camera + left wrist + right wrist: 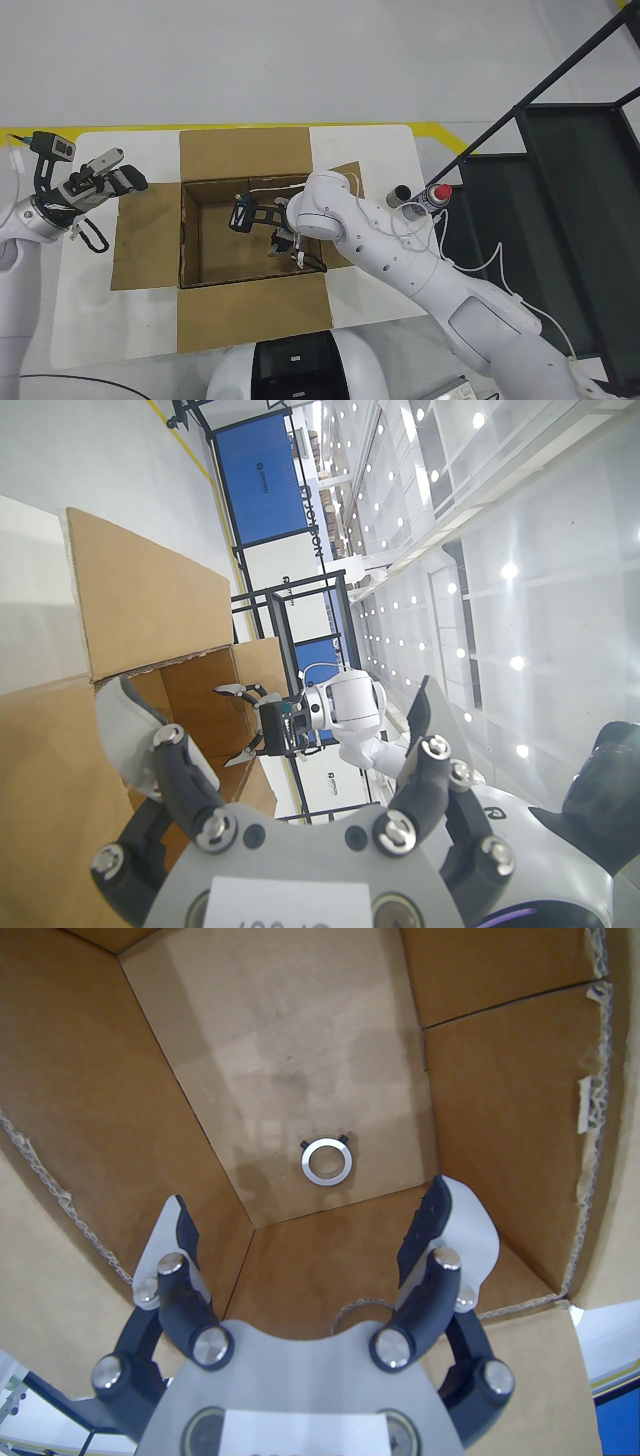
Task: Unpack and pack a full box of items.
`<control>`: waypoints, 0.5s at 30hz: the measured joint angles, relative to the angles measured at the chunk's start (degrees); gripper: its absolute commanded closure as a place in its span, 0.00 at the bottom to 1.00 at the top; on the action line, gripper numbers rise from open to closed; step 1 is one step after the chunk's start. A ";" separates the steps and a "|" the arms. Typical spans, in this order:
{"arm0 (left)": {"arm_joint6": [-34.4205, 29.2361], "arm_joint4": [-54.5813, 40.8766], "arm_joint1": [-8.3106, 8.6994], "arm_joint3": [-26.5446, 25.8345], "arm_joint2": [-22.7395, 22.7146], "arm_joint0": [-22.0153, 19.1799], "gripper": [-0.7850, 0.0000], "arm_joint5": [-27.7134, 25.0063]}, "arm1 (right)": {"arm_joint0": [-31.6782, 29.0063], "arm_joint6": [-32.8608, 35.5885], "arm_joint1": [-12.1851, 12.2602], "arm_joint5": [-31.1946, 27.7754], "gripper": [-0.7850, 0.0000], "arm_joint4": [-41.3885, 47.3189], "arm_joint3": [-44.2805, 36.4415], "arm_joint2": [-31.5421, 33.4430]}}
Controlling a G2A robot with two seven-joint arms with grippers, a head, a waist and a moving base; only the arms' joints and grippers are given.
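Observation:
The open cardboard box (190, 235) stands mid-table with its flaps spread flat. My right gripper (279, 228) hangs open inside the box mouth, with nothing between its fingers. Below it, in the right wrist view, a silver metal ring (327, 1161) lies flat on the box floor (280, 1043), just ahead of the right gripper (310, 1208). My left gripper (132, 168) is open and holds nothing, out over the table's left side beyond the left flap. The left wrist view looks past the left gripper (270, 700) at the box (150, 600) and the right gripper (240, 720) above it.
A small grey cylinder (398, 195) and a red-capped item (440, 192) stand near the table's right edge. A dark metal rack (560, 200) rises just right of the table. A yellow floor line (100, 130) runs behind the table.

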 measured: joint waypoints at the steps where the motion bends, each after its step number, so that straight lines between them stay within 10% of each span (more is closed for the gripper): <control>1: 0.00 0.00 0.00 0.00 0.00 0.00 0.00 0.00 | 0.00 0.00 0.00 0.00 0.00 0.00 0.00 0.00; 15: 0.00 0.00 0.00 0.00 0.00 0.00 0.00 0.00 | 4.49 -4.24 -1.81 -4.74 0.00 -0.66 10.76 -3.44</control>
